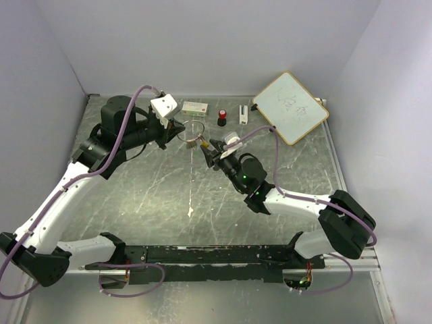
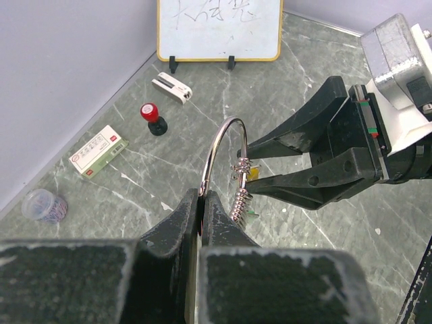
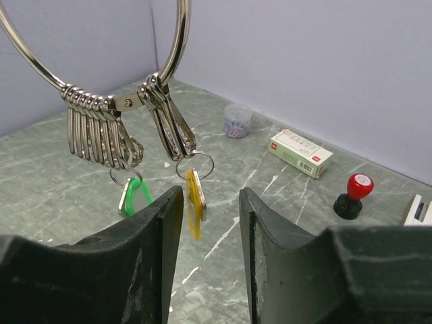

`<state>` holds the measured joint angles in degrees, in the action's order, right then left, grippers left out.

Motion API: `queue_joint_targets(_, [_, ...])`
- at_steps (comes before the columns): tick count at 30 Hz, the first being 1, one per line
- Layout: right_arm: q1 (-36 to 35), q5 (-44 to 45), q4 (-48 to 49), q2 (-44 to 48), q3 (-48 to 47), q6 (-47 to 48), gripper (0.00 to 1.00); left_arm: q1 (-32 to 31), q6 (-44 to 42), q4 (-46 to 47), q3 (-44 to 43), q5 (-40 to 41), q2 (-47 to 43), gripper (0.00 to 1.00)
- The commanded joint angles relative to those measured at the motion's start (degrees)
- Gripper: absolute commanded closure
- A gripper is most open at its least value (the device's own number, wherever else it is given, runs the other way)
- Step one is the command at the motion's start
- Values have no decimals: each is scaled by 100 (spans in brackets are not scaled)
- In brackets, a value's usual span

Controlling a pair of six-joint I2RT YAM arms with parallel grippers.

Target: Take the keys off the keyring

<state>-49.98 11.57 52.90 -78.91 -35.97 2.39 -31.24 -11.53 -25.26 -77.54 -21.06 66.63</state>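
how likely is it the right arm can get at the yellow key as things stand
Probably yes: the yellow key hangs from the keyring in the gap between the open fingers of the right claw, nothing blocking. The left claw pinches the ring, holding it up; the green key hangs aside.

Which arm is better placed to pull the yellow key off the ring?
Right: the right gripper is open around the yellow key, while the left gripper is shut on the ring.
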Motion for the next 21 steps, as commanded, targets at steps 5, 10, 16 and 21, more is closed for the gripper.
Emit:
queue_joint_targets(5, [-12, -128, 216, -177, -115, -37, 62, -61, 89, 103, -209, 33, -119, 93])
queue_joint_targets(10, [-14, -181, 245, -261, -175, -46, 63, -61, 89, 99, -201, 46, -117, 93])
queue_joint_targets(16, [-12, -207, 254, -283, -233, 6, 65, -72, 89, 108, -168, 92, -116, 93])
queue_joint_targets(21, [-12, -225, 234, -302, -309, 33, 65, -75, 89, 117, -148, 125, -93, 93])
